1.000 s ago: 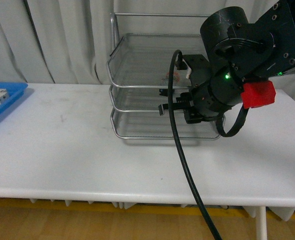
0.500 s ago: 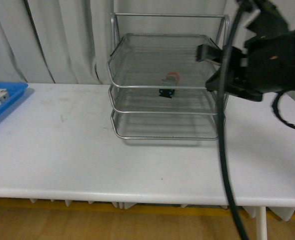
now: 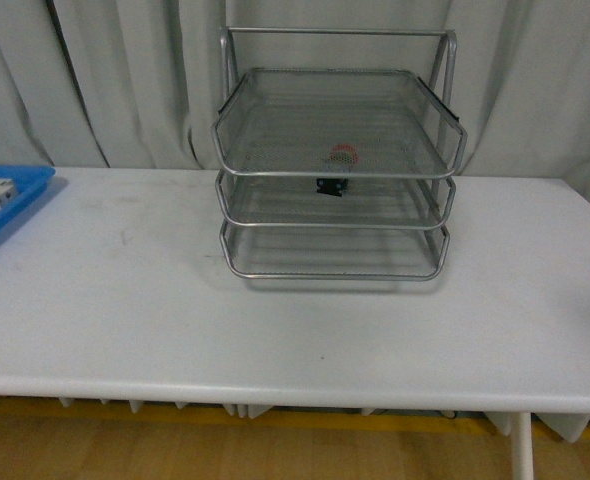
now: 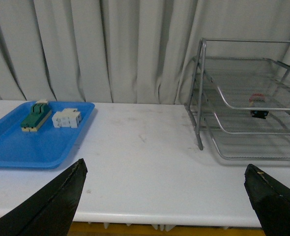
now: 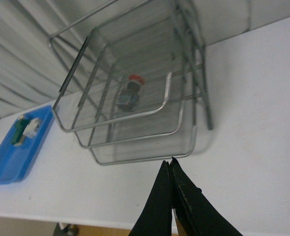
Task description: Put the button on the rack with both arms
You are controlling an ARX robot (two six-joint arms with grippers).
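Jaws, mine, nearest: left gripper (image 4: 164,206) spread wide apart and holding nothing; right gripper (image 5: 170,196) pressed together, empty, hanging above the counter (image 3: 295,320) edge. Counter: white, long. Blue tray (image 4: 32,140) at its left end, carrying a green-and-cream block (image 4: 35,116) and a white block (image 4: 67,118) side by side. Rack (image 3: 337,160): silver mesh, three tiers, toward the back by the curtain (image 3: 105,80). Button (image 3: 337,170): red cap up, resting on the middle tier, seen through the top mesh.
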